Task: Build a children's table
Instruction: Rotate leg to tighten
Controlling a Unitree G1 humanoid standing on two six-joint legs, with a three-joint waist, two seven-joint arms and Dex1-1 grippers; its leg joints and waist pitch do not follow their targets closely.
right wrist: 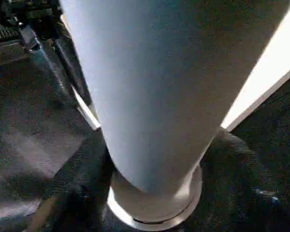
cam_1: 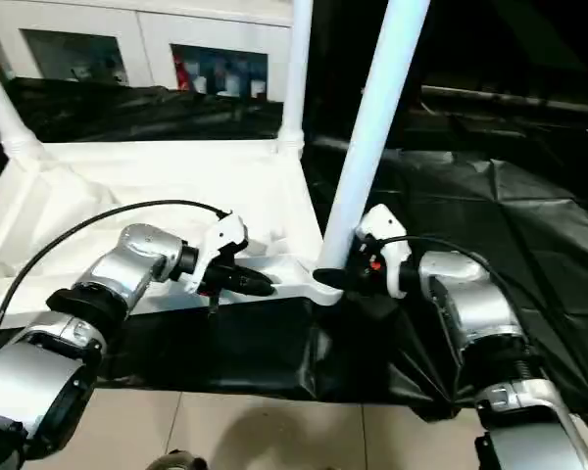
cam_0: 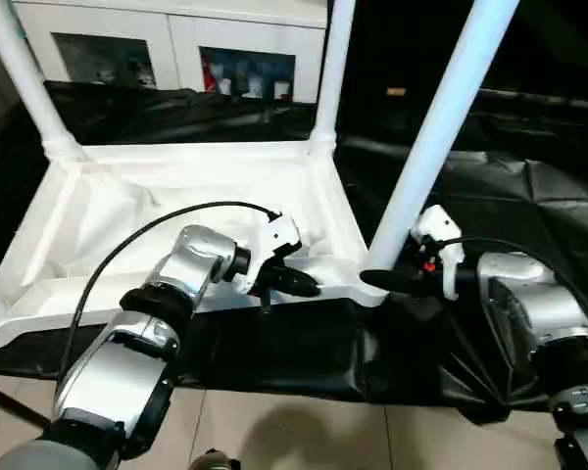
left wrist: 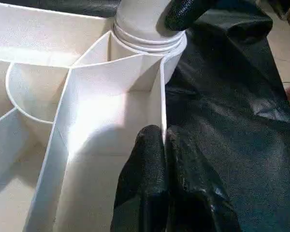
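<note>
The upturned tabletop (cam_0: 157, 211) lies across the centre-left of the frame on black sheeting (cam_0: 529, 215), three white legs rising from its corners. At lower centre, the left gripper (cam_0: 292, 282) has its jaws clenched on the tabletop's near rim (left wrist: 163, 111), steadying it. Just to its right, the right gripper (cam_0: 390, 280) has its jaws clamped around the base of the near-right leg (cam_0: 441, 122), which leans toward the upper right from its corner socket (left wrist: 150, 41). To seat this leg well, it likely needs straightening upright and pressing or twisting squarely home while the rim stays pinned; a skewed leg could jam. A white cabinet (cam_0: 167, 44) stands at upper left.
</note>
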